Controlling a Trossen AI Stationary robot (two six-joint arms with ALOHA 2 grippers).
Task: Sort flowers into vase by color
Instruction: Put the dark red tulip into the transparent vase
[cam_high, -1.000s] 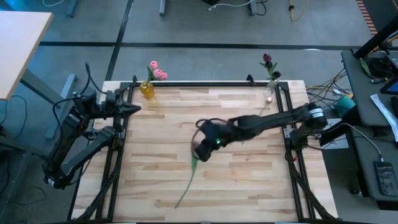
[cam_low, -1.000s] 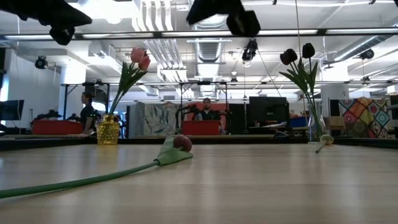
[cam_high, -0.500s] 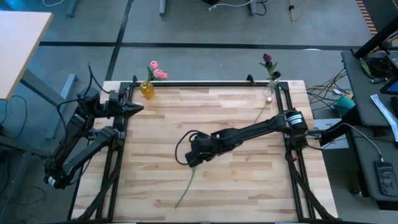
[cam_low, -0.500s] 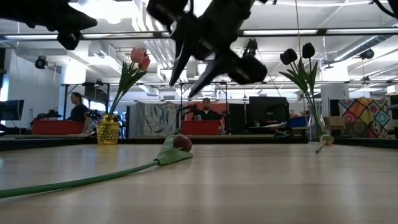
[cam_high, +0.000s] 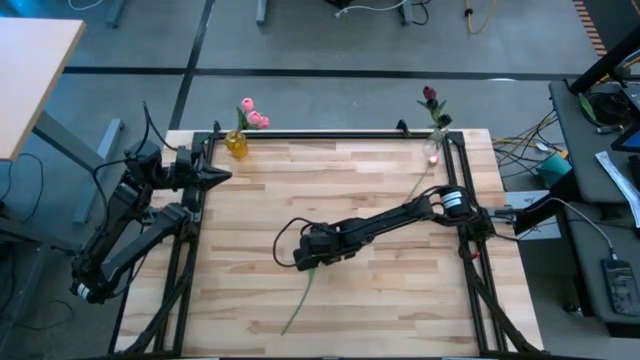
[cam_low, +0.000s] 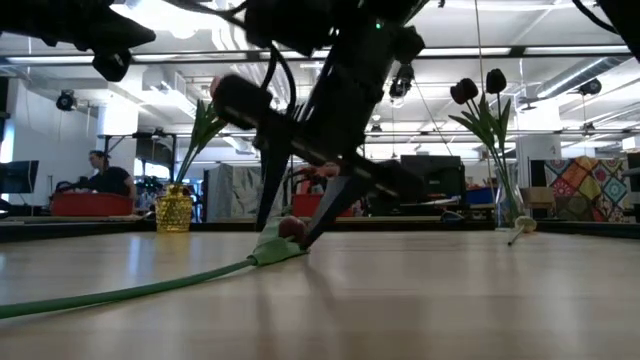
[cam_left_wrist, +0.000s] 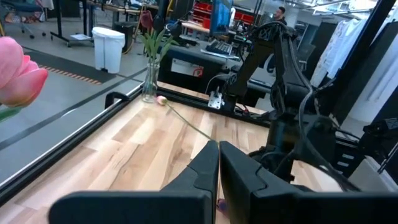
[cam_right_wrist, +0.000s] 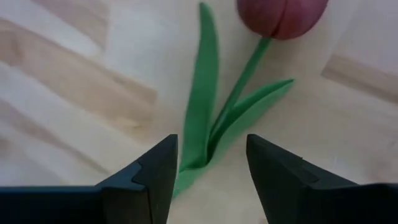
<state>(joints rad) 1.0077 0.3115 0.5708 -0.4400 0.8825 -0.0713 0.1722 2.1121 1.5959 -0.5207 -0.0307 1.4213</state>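
Maroon tulip (cam_right_wrist: 283, 15): flat on table (cam_high: 400, 290) near centre, head toward far edge, stem running toward near edge; not yet lifted.
Change: right gripper (cam_high: 308, 258) lowered from well above table down to tulip over last second; fingers swung from shut to about half open.
Meaning: approach done, grasp next; reads as pick-up stage for this flower.
Right gripper state: about half open, closing, empty; one finger either side of stem and leaves, just below head, tips close to wood.
Tulip vs gripper: stem and leaf base between fingers in right wrist view, head just beyond tips; contact not certain.
Left gripper (cam_left_wrist: 217, 171): shut, empty, parked over left edge of table.
Yellow vase (cam_high: 236, 145): far left corner, holds pink tulips (cam_high: 252, 114).
Clear vase (cam_high: 438, 132): far right corner, holds maroon tulips (cam_high: 430, 97); likely target for this one.
Pink tulip (cam_high: 432, 158): loose on table, just beside clear vase, awaiting sorting.
Risk: thin stem, leaves may slip or be pinched instead.
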